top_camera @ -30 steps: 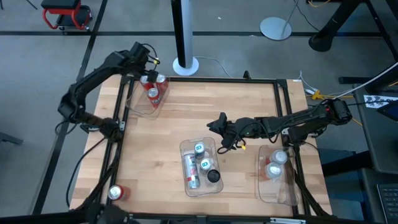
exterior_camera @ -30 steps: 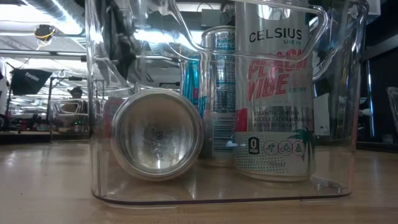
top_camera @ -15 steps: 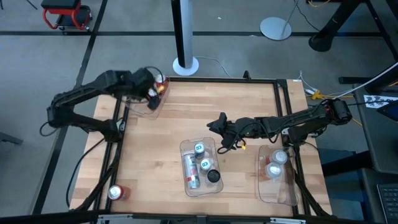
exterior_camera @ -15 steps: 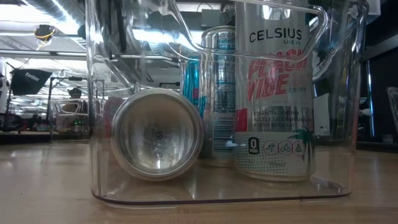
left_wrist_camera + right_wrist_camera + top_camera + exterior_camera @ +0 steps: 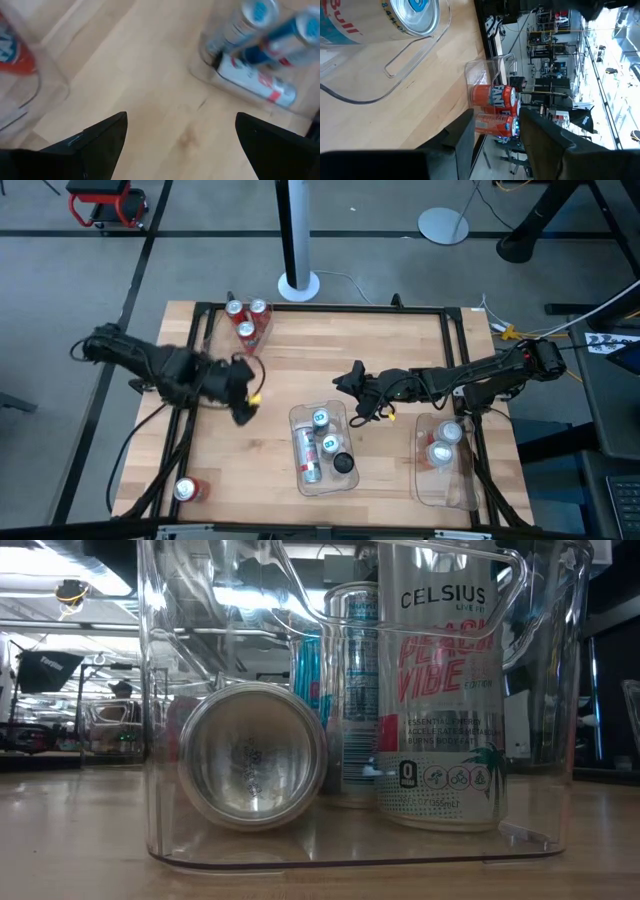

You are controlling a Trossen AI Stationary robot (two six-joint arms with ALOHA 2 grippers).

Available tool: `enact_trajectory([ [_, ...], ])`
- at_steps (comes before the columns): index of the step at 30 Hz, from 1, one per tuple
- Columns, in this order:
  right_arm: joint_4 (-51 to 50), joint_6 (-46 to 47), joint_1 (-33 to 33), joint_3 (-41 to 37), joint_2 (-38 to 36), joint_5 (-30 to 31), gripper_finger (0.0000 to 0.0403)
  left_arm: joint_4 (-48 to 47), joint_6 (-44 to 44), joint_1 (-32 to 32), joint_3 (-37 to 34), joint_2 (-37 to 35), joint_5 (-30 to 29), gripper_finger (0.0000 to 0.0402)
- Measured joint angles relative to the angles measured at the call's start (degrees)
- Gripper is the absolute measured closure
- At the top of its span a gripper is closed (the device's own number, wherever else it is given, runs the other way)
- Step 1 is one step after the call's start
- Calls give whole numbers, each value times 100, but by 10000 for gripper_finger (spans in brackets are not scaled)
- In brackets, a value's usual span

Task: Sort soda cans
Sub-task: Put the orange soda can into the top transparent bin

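Three red cans [image 5: 246, 320] stand in a clear bin at the table's far left; the right wrist view shows them too [image 5: 492, 107]. Several mixed cans [image 5: 322, 445] fill the middle bin [image 5: 296, 418]; in the low view one [image 5: 252, 755] lies on its side beside an upright white can [image 5: 445, 690]. Two silver cans [image 5: 443, 442] stand in the right bin. One red can [image 5: 187, 490] stands alone at the near left corner. My left gripper [image 5: 245, 405] [image 5: 180, 117] is open over bare wood, left of the middle bin. My right gripper [image 5: 347, 380] [image 5: 497, 115] is open, just beyond that bin's far right corner.
A black frame [image 5: 320, 308] runs round the tabletop. Bare wood lies between the far-left bin and the middle bin [image 5: 150, 90]. The right bin [image 5: 445, 485] stands at the near right edge. A pole base [image 5: 298, 284] sits beyond the far edge.
My left arm has swung away from the far-left bin, toward the near edge, and now hovers over the wood beside the middle bin. The three red cans stay in their bin. My right arm has kept still.
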Motion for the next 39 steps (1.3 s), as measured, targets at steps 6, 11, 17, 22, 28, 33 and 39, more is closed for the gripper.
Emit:
enact_trajectory([
  [6,-2,76,0,0,0,0,249,218,-92,-1088,-51,264,-561,43],
  [11,-1,76,0,-1,0,-2,249,440,-201,-1345,-227,375,-732,42],
  [17,-4,74,0,0,2,-2,249,438,-375,-1460,-234,619,-650,15],
  [22,-5,74,0,0,1,-2,249,443,-437,-1454,-234,860,-421,4],
  [28,-14,74,0,0,1,-2,249,456,-694,-1592,-234,1098,251,2],
  [33,-41,74,0,-1,2,-2,249,524,-1218,-2121,-234,1106,878,2],
  [39,-37,74,0,-2,0,0,249,699,-2287,-2929,-234,1106,1326,2],
])
